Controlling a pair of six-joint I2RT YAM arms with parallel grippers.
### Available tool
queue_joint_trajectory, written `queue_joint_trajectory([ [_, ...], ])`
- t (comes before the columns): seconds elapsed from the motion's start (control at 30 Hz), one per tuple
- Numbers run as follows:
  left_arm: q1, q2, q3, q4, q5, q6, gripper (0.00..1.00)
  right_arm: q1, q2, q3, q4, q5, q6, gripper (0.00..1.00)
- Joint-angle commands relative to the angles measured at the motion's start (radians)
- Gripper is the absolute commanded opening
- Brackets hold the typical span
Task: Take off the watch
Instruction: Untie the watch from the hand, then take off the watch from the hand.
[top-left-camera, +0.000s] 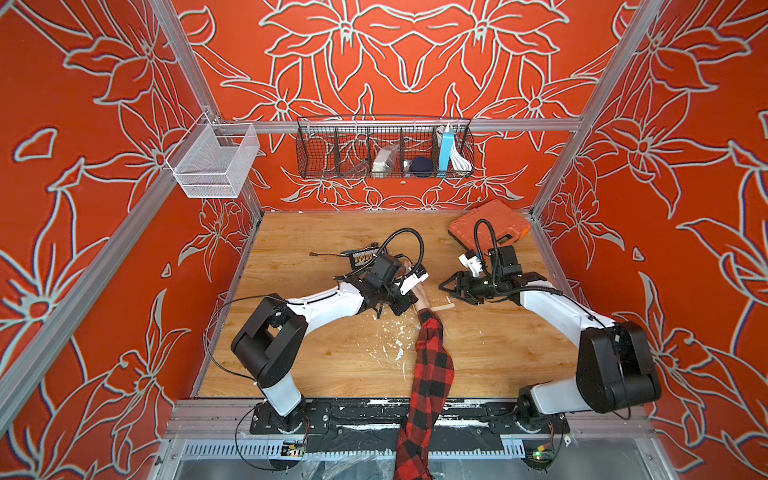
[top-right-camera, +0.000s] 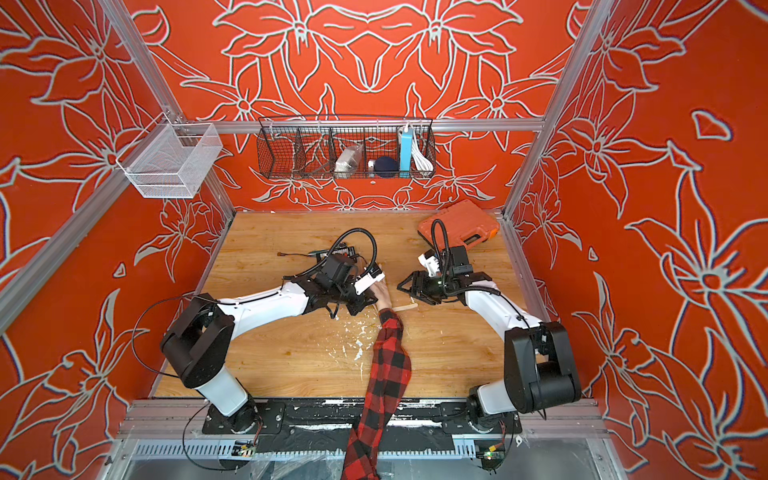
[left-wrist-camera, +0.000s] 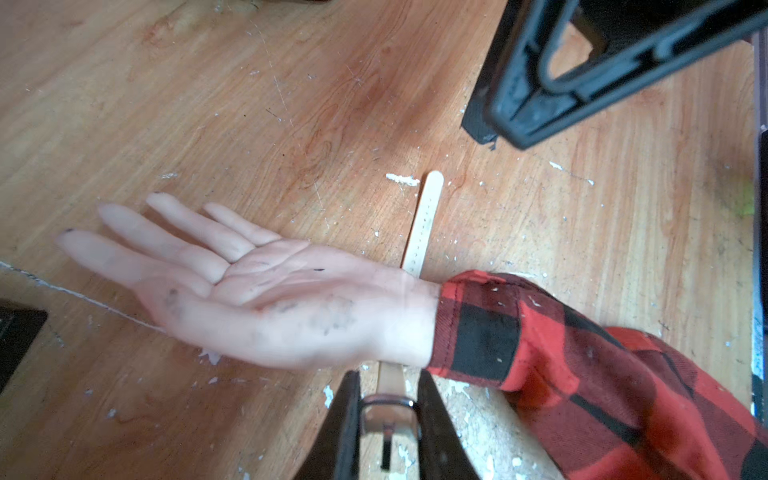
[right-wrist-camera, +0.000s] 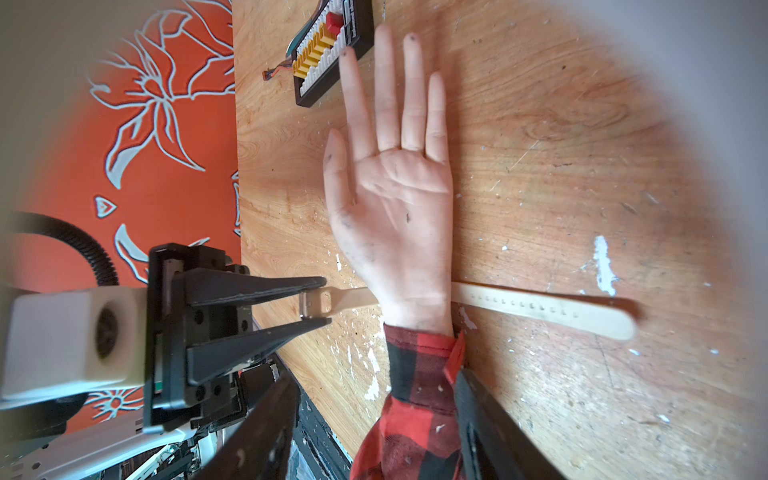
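A pale dummy hand (left-wrist-camera: 291, 299) in a red-and-black plaid sleeve (top-left-camera: 428, 365) lies palm up on the wooden table (top-left-camera: 316, 365). The watch (right-wrist-camera: 540, 309) is unbuckled, and its cream strap runs flat under the wrist and out on both sides. Its face is hidden beneath the wrist. My left gripper (left-wrist-camera: 388, 376) is shut on the strap's metal buckle (right-wrist-camera: 313, 305) at the thumb side of the wrist. On the other side my right gripper (top-left-camera: 444, 291) hangs open over the strap's holed end (top-left-camera: 442, 307). Its wrist view shows the sleeve (right-wrist-camera: 419, 399) lying between the spread fingers.
A black board with yellow connectors and wires (top-left-camera: 363, 257) lies just beyond the hand's fingertips. An orange tool case (top-left-camera: 490, 226) sits at the back right corner. A black wire basket (top-left-camera: 384, 149) and a white one (top-left-camera: 216, 160) hang on the frame. White flecks litter the table.
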Motion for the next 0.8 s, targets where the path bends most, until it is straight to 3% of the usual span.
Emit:
queue_joint_trajectory([
  [0.0, -0.001, -0.041, -0.010, 0.029, 0.003, 0.014, 0.15, 0.012, 0.020, 0.009, -0.018, -0.003, -0.023, 0.63],
  [0.77, 0.010, -0.272, -0.037, 0.024, -0.099, -0.012, 0.10, 0.021, 0.029, 0.027, -0.033, 0.003, -0.027, 0.63],
])
